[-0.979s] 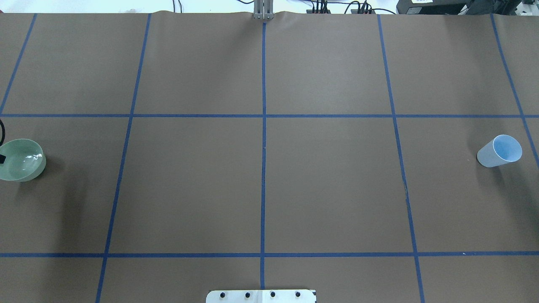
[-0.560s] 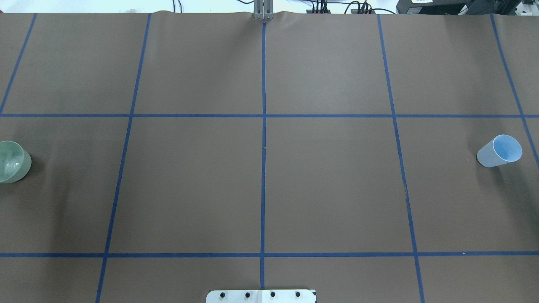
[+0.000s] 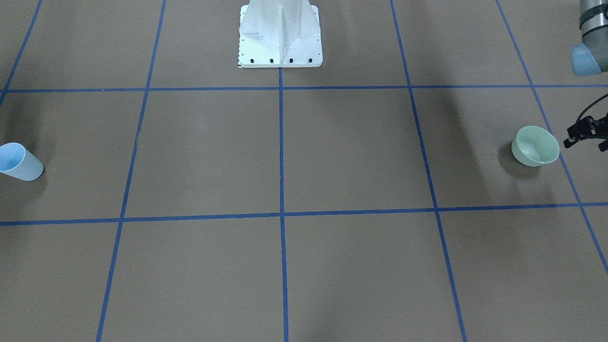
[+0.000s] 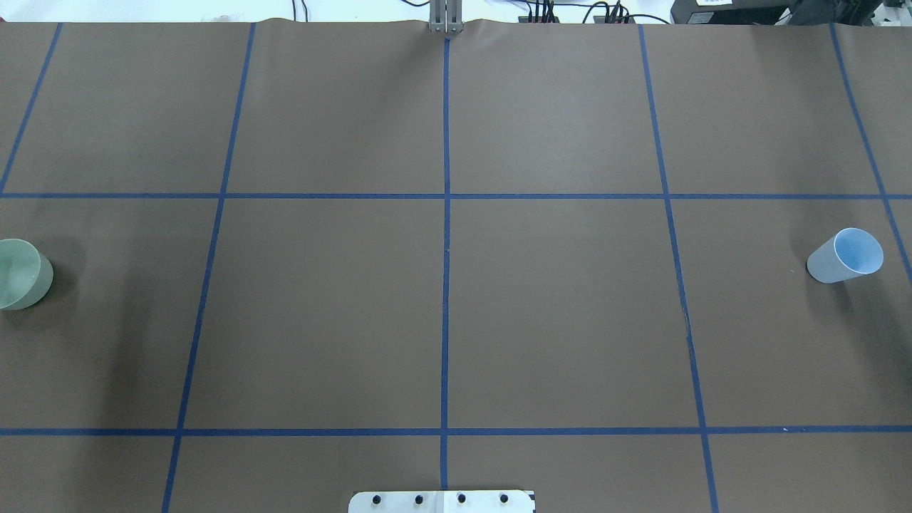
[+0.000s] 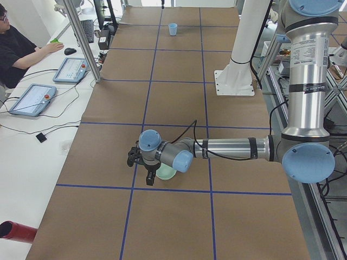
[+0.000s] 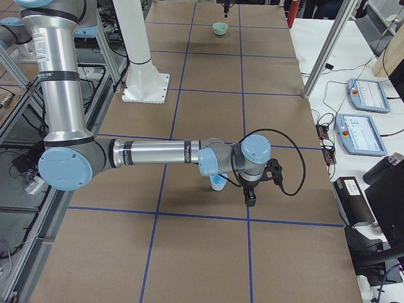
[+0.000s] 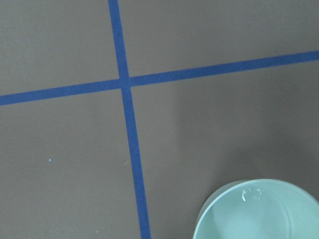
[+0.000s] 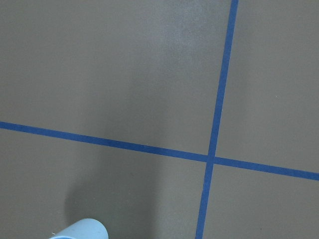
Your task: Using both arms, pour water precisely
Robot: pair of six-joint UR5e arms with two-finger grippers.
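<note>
A: What changed in the last second?

B: The left gripper, which opened and moved away, and the glossy pale green round bowl. A second ago it looked bigger in the overhead view and sat further in from the 9 o'clock edge, with a black bit of gripper beside it. Now it looks smaller, that edge cuts it, and nothing black is near it. It hasn't shifted in the last half second.

A: So it was carried, then set down?

B: That's my read. It's resting on the brown paper-covered counter.

A: Where's the water?

B: The water is a shallow pool in the bowl. It glinted hard a second ago, rippled half a second ago, and looks flat now. The left wrist view shows one small glint under the rim.

A: Left gripper?

B: In the front-facing view the left gripper is at 3 o'clock of the bowl, just beside it and not touching. The frame cuts it partly, but the fingers look spread with nothing between them.

A: Right side?

B: No change. The matte light blue tapered cup stands at the overhead view's 3 o'clock edge. The right gripper is just beside it. Only a side view shows that gripper, so I can't tell if it's spread or closed. I also can't tell what's in the cup.

A: What does that mean for the task?

B: Neither vessel is held, and I see no spill. If the bowl is the receiver, the pour looks finished. If it's the source, it needs a regrasp.
</note>
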